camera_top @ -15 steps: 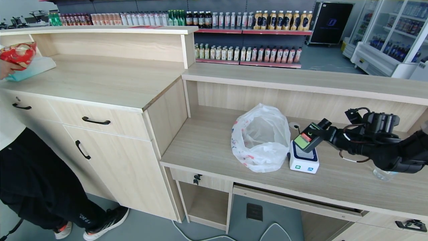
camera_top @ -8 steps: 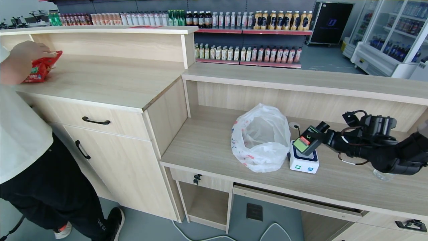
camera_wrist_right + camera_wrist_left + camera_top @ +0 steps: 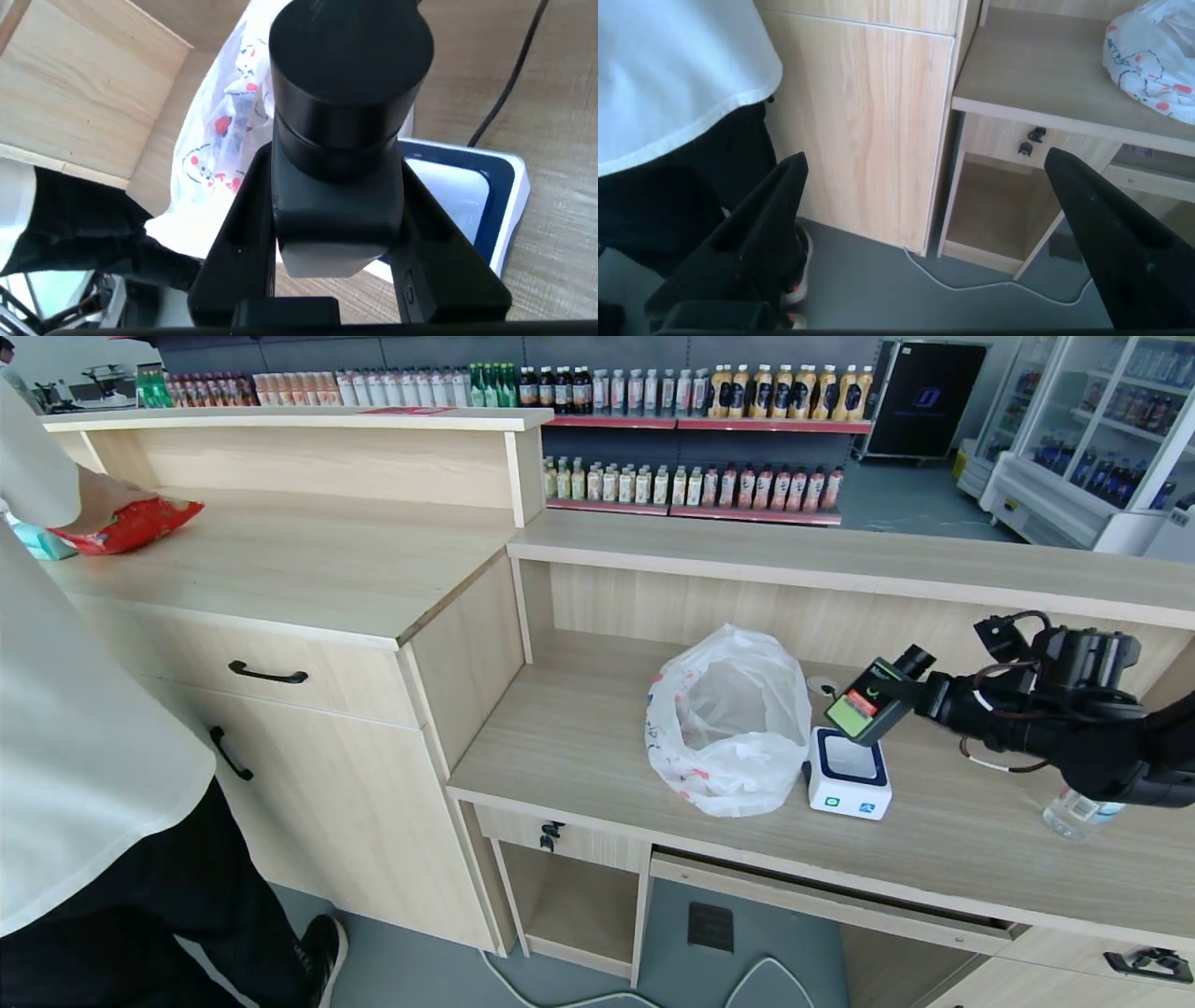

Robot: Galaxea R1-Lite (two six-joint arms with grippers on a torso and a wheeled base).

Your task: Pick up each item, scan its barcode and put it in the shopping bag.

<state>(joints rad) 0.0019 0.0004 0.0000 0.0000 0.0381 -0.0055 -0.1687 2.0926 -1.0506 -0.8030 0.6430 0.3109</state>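
Observation:
My right gripper (image 3: 913, 689) is shut on a small dark bottle (image 3: 868, 707) with a black cap and a green and red label. It holds the bottle tilted just above the white and blue scanner (image 3: 848, 785) on the lower counter. In the right wrist view the bottle (image 3: 348, 112) stands between the fingers of the right gripper (image 3: 341, 238), over the scanner (image 3: 478, 194). The white shopping bag (image 3: 729, 719) stands open just left of the scanner. My left gripper (image 3: 924, 247) hangs open and empty, well above the lower counter's height, facing the cabinet.
A clear plastic bottle (image 3: 1075, 813) lies on the lower counter under my right arm. At the far left of the upper counter (image 3: 308, 565) a person's hand presses on a red snack packet (image 3: 133, 524), beside a teal pack (image 3: 37, 542). Drinks shelves stand behind.
My right gripper dipped toward the scanner, then lifted the bottle up and slightly right. The person laid the red packet down on the upper counter and stepped closer.

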